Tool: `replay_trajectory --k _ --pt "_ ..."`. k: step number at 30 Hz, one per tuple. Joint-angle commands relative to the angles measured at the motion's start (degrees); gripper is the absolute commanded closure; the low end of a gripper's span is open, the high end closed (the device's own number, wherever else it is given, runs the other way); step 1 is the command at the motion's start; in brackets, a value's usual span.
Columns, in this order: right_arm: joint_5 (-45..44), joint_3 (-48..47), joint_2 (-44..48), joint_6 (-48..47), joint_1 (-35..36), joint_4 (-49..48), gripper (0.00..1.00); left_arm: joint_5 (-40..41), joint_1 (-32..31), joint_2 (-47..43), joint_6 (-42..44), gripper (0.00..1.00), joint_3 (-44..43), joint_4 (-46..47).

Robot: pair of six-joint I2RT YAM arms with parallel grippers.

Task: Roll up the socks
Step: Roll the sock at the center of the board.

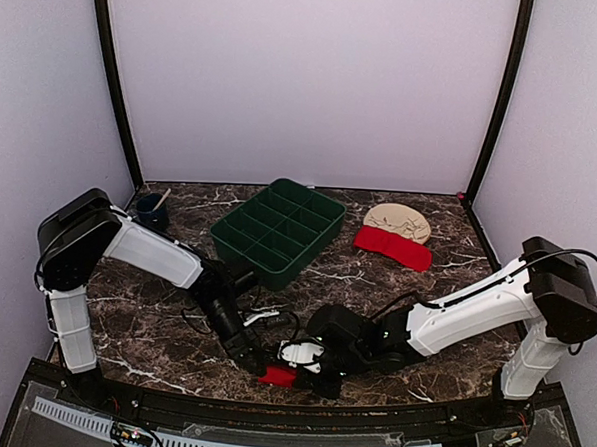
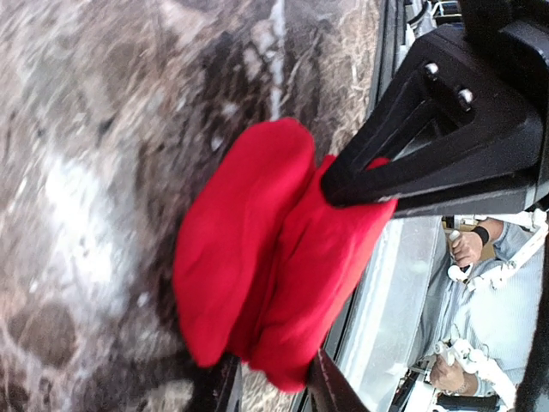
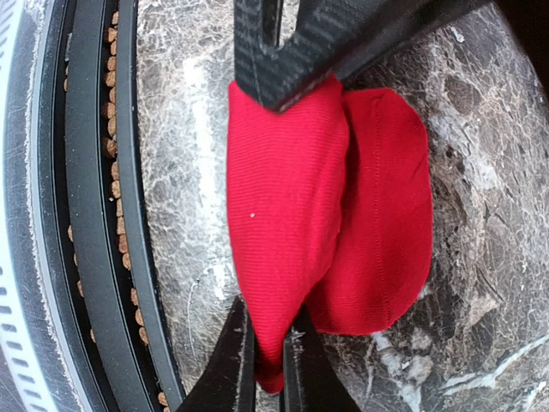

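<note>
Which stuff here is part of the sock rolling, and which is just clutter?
Job: bundled sock, gripped by right gripper; flat sock.
Clutter: green tray, beige cloth, cup.

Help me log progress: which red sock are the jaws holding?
The bundled red sock at the near edge, pinched by the right arm's jaws. The other red sock lies flat at the far right, untouched.

Pale lilac walls [image 1: 306, 84] on three sides; black corner posts [image 1: 116, 84]; dark marbled tabletop [image 1: 447, 253]; even light.
</note>
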State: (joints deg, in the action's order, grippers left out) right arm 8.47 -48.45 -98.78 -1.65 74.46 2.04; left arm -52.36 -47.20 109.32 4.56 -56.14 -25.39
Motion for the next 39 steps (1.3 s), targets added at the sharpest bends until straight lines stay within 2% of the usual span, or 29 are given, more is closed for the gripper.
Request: replay_trajectory --k 1,7,10,19,27,32,39 --pt "1.1 -0.5 -1.1 -0.4 -0.5 2.5 1.0 5.5 1.1 -2.5 -0.8 0.72 2.3 -1.7" --pt "1.8 -1.3 -1.6 -0.2 -0.6 3.6 1.0 9.3 2.3 -5.3 -2.1 0.71 2.7 -1.5" --pt "2.9 -2.7 -2.5 -0.1 -0.8 5.0 1.0 13.7 2.5 -7.7 -3.8 0.71 2.9 -0.8" --pt "10.8 -5.3 -3.8 1.7 -4.0 7.7 1.0 24.3 2.5 -15.1 -9.3 0.71 5.1 2.6" --pt "17.7 -7.7 -6.1 2.8 -6.9 9.9 1.0 30.4 2.2 -24.5 -14.2 0.69 11.1 10.7" --pt "22.6 -9.0 -7.4 4.1 -9.2 10.5 1.0 36.0 -0.6 -29.9 -13.7 0.68 13.5 13.4" --pt "27.6 -11.2 -9.3 4.2 -11.2 12.6 1.0 42.3 -7.9 -31.0 -12.2 0.67 13.9 14.6"
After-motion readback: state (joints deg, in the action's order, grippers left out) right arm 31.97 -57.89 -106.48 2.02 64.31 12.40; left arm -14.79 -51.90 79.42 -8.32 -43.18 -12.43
